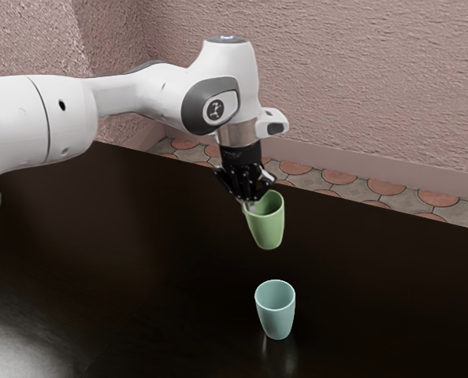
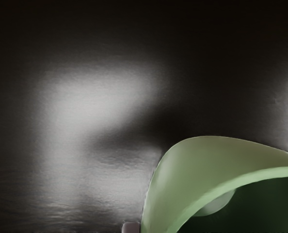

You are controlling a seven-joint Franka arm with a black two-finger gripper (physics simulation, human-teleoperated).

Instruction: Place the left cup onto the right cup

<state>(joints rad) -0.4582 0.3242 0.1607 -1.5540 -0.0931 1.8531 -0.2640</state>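
Note:
A light green cup (image 1: 266, 222) hangs in the air above the dark table, slightly tilted, held by its rim. My black gripper (image 1: 250, 191) is shut on that rim from above. In the wrist view the green cup (image 2: 212, 179) looms large and blurred just under the hand, its inside visible. A pale teal cup (image 1: 276, 309) stands upright on the table, below the held cup and a little toward the exterior view's right and front.
The dark glossy table (image 1: 124, 260) stretches out around both cups. Behind it lie a tiled floor (image 1: 376, 189) and a pink textured wall (image 1: 360, 71).

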